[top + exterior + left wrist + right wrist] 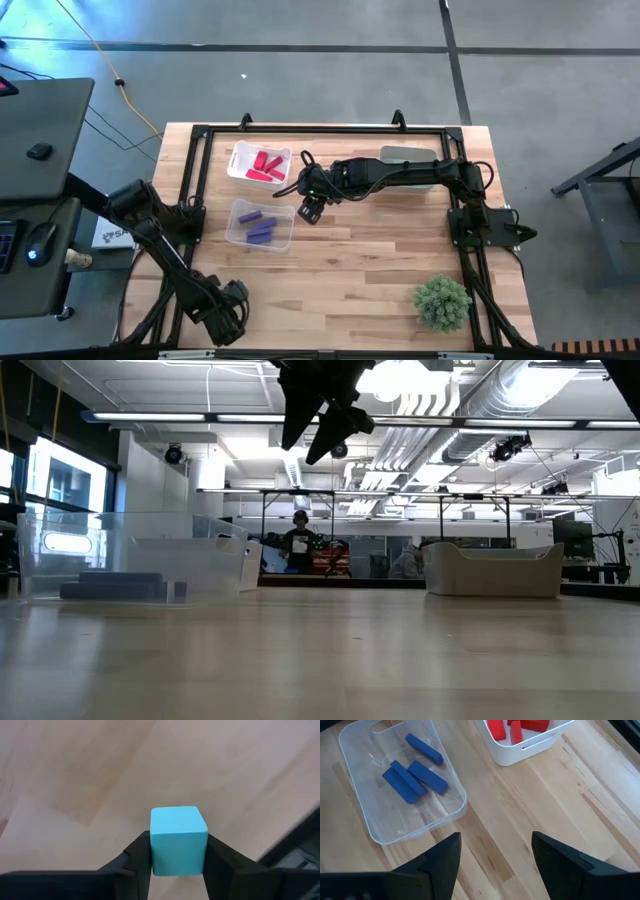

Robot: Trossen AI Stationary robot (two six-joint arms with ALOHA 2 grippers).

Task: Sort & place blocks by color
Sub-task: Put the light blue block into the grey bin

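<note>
My left gripper [179, 845] is shut on a teal cube [179, 832] near the table's front left corner [228, 305]. My right gripper [312, 208] is open and empty, up in the air just right of the white and clear bins; it also shows in the right wrist view [495, 850] and the low view [320, 415]. A white bin [258, 165] holds red blocks [512, 727]. A clear bin [260, 224] holds purple bars [415, 772] lying flat on its floor. My left gripper pinches the teal cube between its two fingers, one on each of two opposite side faces [156, 845]. The cube sits square between them, with one face toward the camera. The wooden table top shows beyond it; I cannot tell whether the cube is clear of the table.
A pale grey bin [408, 158] stands at the back right, partly under the right arm, and shows in the low view [490, 568]. A bushy green plant ball [442, 302] sits at the front right. Bare wood lies across the table's middle and front. A person [298, 542] stands far behind.
</note>
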